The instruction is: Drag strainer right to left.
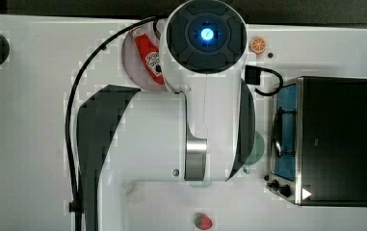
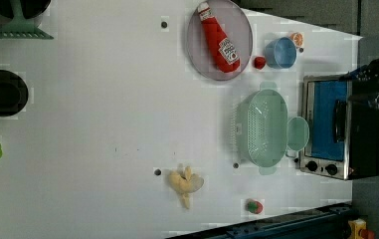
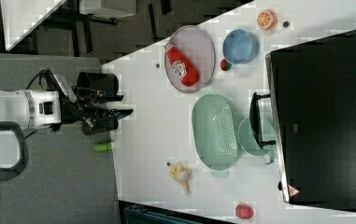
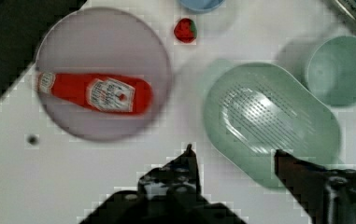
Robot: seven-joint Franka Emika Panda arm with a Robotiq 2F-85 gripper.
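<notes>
The strainer [image 2: 264, 127] is a pale green oval colander with fine holes, lying on the white table beside the toaster oven [image 2: 338, 127]. It also appears in the right view [image 3: 214, 130] and in the wrist view [image 4: 269, 116]. My gripper [image 4: 233, 151] is open, with nothing between its two dark fingers. It hovers over the strainer's near rim without touching it. In the right view the gripper [image 3: 115, 114] hangs well away from the strainer, at the end of the white arm. In the top view the arm covers the strainer.
A smooth green cup [image 2: 297, 133] touches the strainer on the oven side. A grey plate [image 2: 197, 50] holding a ketchup bottle [image 2: 219, 42], a blue bowl [image 2: 280, 52] and a strawberry [image 2: 259, 62] lie nearby. A pale yellow food item [image 2: 184, 181] lies toward the left view's bottom.
</notes>
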